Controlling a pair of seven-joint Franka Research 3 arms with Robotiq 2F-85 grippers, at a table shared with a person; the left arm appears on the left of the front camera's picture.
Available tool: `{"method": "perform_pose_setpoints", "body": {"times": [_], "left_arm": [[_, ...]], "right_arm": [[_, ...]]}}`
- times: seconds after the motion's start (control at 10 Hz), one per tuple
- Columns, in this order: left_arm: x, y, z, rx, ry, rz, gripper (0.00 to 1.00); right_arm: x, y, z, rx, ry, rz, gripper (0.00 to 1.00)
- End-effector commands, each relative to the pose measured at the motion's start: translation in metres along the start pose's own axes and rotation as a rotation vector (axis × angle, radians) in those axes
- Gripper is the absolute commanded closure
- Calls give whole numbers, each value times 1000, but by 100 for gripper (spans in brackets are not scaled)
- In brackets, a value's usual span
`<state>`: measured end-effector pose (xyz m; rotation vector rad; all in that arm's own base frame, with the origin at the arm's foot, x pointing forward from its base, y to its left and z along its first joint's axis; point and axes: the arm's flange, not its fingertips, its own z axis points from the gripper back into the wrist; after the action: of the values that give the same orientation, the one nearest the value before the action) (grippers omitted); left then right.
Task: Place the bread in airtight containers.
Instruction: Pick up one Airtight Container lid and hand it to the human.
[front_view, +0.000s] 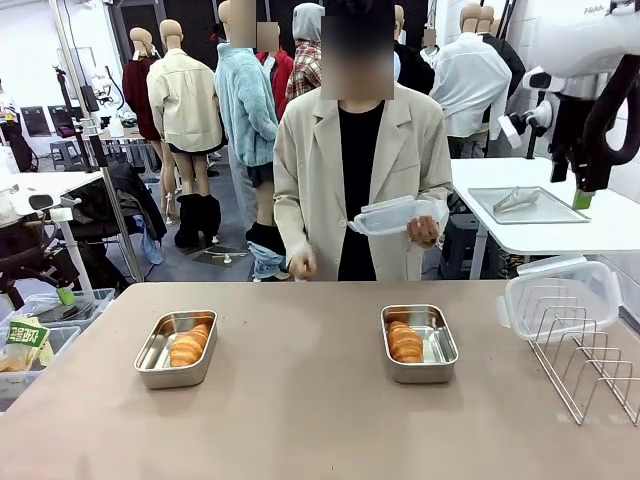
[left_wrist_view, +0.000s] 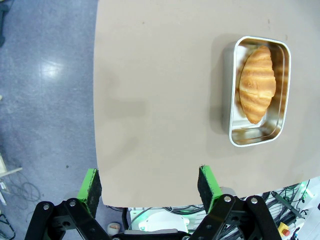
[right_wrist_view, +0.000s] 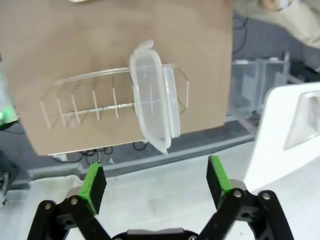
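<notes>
Two steel airtight containers stand on the tan table, the left tin (front_view: 152, 368) and the right tin (front_view: 446, 352), both without lids. One golden bread roll (front_view: 190, 345) lies in the left tin and another roll (front_view: 405, 342) in the right. A person across the table holds a clear lid (front_view: 392, 214) in one hand. My left gripper (left_wrist_view: 149, 186) hangs open high above the table's edge, with the tin (left_wrist_view: 234, 131) and its bread (left_wrist_view: 257, 84) ahead to the right. My right gripper (right_wrist_view: 156, 180) is open and holds nothing, raised at the table's right side.
A wire rack (front_view: 588, 368) stands at the table's right edge with a second clear lid (front_view: 560, 295) leaning in it, also seen from above as the lid (right_wrist_view: 150, 100) on the rack (right_wrist_view: 80, 100). Behind is a white side table with a steel tray (front_view: 540, 208).
</notes>
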<state>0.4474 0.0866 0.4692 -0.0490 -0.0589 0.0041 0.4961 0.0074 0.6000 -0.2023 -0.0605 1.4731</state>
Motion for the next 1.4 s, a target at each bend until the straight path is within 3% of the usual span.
{"method": "perform_pose_setpoints", "body": {"times": [0.0,0.3,0.4,1.3], "left_arm": [[0,0,-1,13,-13,18,0],[0,0,-1,13,-13,18,0],[0,0,-1,13,-13,18,0],[0,0,-1,13,-13,18,0]], "right_arm": [[-5,-8,-9,65,-16,-14,0],[-14,-12,-31,84,-32,-54,0],[-13,-9,-30,63,8,-36,0],[-13,-9,-30,63,8,-36,0]]}}
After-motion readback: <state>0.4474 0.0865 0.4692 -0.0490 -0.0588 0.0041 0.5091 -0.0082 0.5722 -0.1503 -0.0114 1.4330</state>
